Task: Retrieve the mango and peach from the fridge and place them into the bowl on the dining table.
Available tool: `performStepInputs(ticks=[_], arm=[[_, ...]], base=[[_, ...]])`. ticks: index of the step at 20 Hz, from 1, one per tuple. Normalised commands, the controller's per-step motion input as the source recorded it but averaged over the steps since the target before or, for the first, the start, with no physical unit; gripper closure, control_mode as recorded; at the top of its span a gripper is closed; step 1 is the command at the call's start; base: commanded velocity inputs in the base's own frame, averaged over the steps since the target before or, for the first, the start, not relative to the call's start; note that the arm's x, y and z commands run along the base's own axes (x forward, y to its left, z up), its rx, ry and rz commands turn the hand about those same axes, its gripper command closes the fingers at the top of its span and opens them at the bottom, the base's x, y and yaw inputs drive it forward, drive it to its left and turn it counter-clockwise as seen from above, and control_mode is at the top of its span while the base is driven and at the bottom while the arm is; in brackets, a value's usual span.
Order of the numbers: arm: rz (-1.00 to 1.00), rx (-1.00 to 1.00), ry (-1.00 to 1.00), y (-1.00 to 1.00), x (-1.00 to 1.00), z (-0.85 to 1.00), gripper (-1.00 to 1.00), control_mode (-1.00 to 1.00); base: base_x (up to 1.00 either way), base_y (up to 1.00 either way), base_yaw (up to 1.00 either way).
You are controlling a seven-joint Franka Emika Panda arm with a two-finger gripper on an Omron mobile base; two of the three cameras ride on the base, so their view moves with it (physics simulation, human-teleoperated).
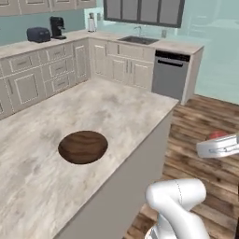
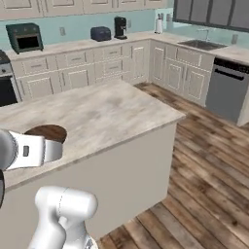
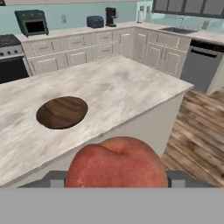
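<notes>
A pinkish-red peach (image 3: 117, 164) with a cleft on top sits close in the hand view, and my gripper (image 3: 117, 183) is shut on it. In the left base view the hand (image 1: 218, 147) hangs over the wooden floor to the right of the table, with a bit of the red peach (image 1: 217, 135) showing above it. The dark brown bowl (image 1: 83, 146) (image 3: 61, 112) lies empty on the pale marbled dining table (image 1: 116, 102) (image 3: 122, 83), ahead and to the left of the gripper. My arm partly hides the bowl (image 2: 46, 132) in the right base view. The mango and the fridge are out of view.
The table's near edge lies between the gripper and the bowl. White counters run along the back wall with a sink (image 1: 137, 40), a dishwasher (image 1: 170, 74), a stove (image 3: 11, 59) and a toaster oven (image 2: 26, 36). Wooden floor (image 2: 209, 165) lies to the right.
</notes>
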Motion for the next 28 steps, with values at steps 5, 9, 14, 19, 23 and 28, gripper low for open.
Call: performStepInputs(ticks=[5, 9, 14, 19, 23, 28], arm=[[0.0, 0.0, 0.0, 0.0, 0.0, 0.0, 1.0, 1.0], [0.0, 0.0, 0.0, 0.0, 0.0, 0.0, 1.0, 1.0], [0.0, 0.0, 0.0, 0.0, 0.0, 0.0, 1.0, 1.0], [0.0, 0.0, 0.0, 0.0, 0.0, 0.0, 1.0, 1.0], [0.0, 0.0, 0.0, 0.0, 0.0, 0.0, 1.0, 1.0], [0.0, 0.0, 0.0, 0.0, 0.0, 0.0, 1.0, 1.0]], base=[[-0.02, 0.31, 0.61], [0.08, 0.27, 0.59], [0.73, -0.04, 0.45], [0.96, -0.2, 0.36], [0.99, -0.27, 0.33], [0.76, -0.15, 0.3]])
